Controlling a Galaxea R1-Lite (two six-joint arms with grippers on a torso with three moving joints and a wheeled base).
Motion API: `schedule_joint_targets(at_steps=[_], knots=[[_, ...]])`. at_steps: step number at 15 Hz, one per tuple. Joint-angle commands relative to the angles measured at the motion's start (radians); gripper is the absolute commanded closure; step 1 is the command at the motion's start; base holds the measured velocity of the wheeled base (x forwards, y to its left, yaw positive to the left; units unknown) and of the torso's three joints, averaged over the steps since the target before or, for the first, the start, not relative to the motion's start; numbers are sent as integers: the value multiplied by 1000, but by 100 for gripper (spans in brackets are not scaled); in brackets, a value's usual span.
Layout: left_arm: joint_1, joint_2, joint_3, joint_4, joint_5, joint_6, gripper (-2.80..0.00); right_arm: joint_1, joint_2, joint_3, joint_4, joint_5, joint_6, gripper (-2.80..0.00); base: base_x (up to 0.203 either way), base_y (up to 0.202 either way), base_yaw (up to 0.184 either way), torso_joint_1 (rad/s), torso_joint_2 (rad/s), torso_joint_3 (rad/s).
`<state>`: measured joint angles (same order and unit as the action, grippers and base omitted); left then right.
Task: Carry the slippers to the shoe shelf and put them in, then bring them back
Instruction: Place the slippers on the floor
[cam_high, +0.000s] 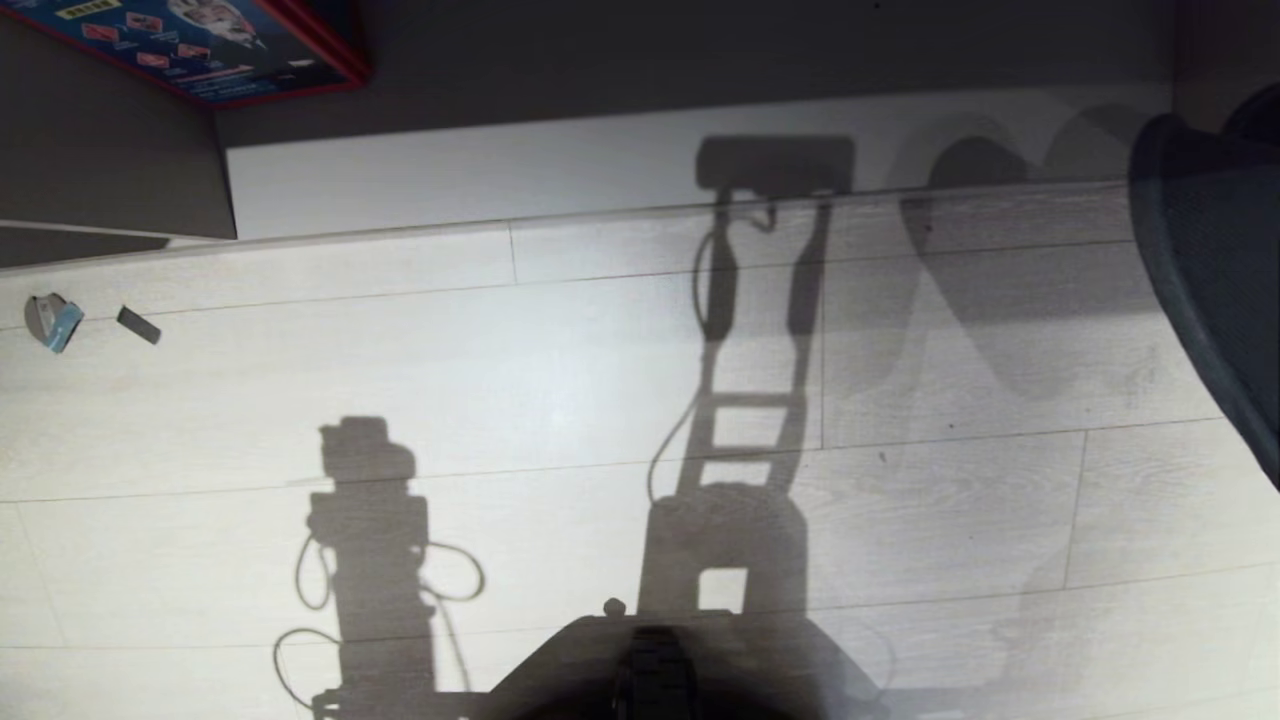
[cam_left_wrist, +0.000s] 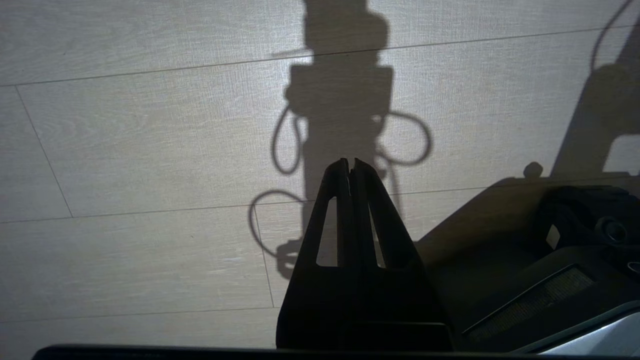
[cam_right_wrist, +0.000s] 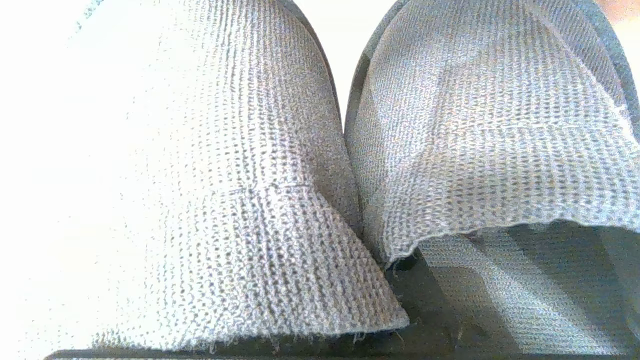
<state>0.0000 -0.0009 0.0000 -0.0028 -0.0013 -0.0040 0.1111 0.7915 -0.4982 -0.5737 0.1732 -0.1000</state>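
you are looking down at a pale wood-grain plank floor (cam_high: 500, 380) in the head view, its boards long with thin dark seams. hard-edged shadows of the robot's mast, cables and arm fall across the middle and lower left of that frame. along the top runs a smooth white skirting band (cam_high: 450, 170) under a dark wall. in the upper left corner sits the corner of a glossy printed box (cam_high: 200, 45), blue with a red edge. at the left edge two small bits lie on the floor: a rounded grey and blue scrap (cam_high: 50, 320) and, just beside it, a flat dark strip (cam_high: 138, 325). a dark mesh chair (cam_high: 1215, 260) with a curved rim fills the right edge. neither arm shows in this view.

in the left wrist view the left gripper (cam_left_wrist: 351, 165) points nearly straight down above the floor, its two black tapered fingers pressed together at the tips with nothing between them. the robot's dark base (cam_left_wrist: 550, 260) sits at the lower right of that frame.

the right wrist view is filled by the slippers (cam_right_wrist: 450, 140), side by side and touching in the centre, their broad straps a coarse grey knit with frayed hems, the left one washed out by light. the right gripper is clenched, but its fingers are not visible, so you cannot tell what it grips.
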Motion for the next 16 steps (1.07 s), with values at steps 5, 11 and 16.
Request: schedule_joint_targets(at_steps=[5,11,16], knots=[[0,1,0,0,0,-1,0,-92,-464,129,266,0,13,0,0,0,0,0,0,0],[0,1,0,0,0,-1,0,-129,-632,333,277,-11,49,0,0,0,0,0,0,0],[0,1,0,0,0,4,0,-124,-724,498,300,-78,53,0,0,0,0,0,0,0]])
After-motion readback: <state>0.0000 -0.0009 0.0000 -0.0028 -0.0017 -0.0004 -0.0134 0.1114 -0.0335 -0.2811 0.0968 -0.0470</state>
